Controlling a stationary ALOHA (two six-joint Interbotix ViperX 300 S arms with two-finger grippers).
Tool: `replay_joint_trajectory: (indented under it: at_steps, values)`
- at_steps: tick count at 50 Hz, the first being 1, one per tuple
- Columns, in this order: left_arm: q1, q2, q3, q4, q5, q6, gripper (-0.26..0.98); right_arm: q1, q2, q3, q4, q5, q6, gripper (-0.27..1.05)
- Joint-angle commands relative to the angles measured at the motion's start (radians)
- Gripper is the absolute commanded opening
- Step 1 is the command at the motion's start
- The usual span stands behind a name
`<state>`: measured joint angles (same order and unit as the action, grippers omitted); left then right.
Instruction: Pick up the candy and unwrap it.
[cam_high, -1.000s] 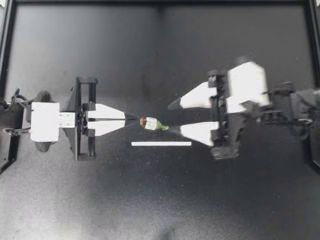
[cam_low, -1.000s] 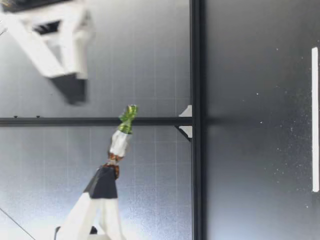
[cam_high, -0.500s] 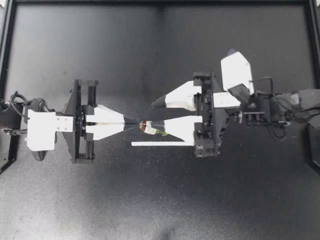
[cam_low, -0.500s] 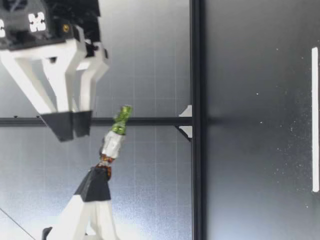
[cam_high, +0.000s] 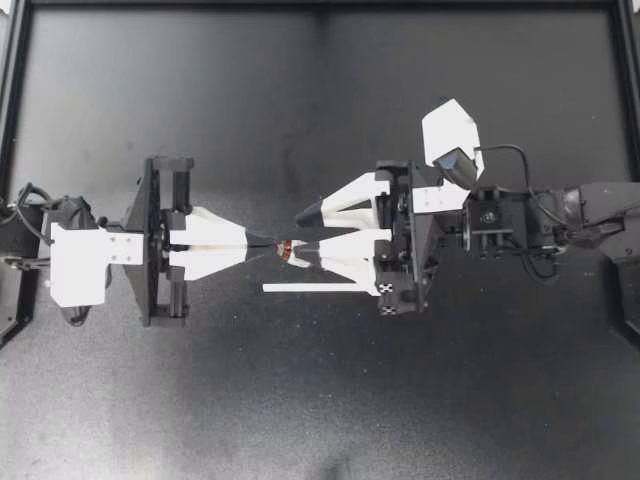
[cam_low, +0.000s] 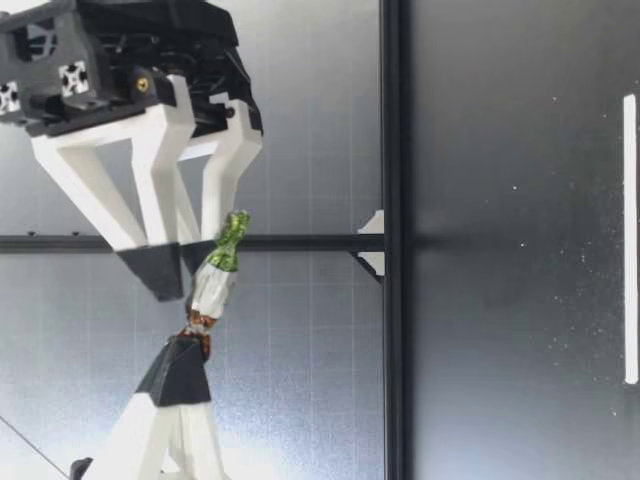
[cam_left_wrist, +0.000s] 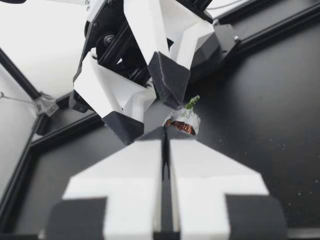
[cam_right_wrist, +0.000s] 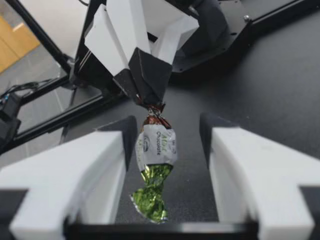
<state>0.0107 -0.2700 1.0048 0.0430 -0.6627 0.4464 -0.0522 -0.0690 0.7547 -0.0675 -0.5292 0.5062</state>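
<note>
Right gripper: fingers spread either side of the candy, not gripping. Left gripper: pressed together on the brown twist, holding it above the tabletop's middle. Green twist: free. Pickup done; wrapper intact, unwrapping judged not yet begun.

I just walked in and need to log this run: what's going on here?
The left gripper, jaws shut, holds a small white-wrapped candy with a green twisted end by its brown end, above the black table. The right gripper has open jaws flanking the candy without gripping it. It is still wrapped.
</note>
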Motion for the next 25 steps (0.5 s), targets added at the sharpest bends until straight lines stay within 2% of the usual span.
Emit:
replay_joint_trajectory:
  at_steps: [1,19,25]
  values:
    - [0.0,-0.018,-0.02,0.0,-0.006,-0.002,-0.17,-0.003,-0.011,-0.021,-0.005,0.002,0.0,0.53]
    - [-0.002,-0.018,-0.02,-0.002,-0.006,-0.003,-0.17,0.0,-0.012,-0.028,-0.057,0.018,-0.002,0.23]
    - [0.0,-0.018,-0.014,-0.003,-0.006,-0.006,-0.17,0.0,-0.015,-0.028,-0.094,0.021,-0.002,0.07]
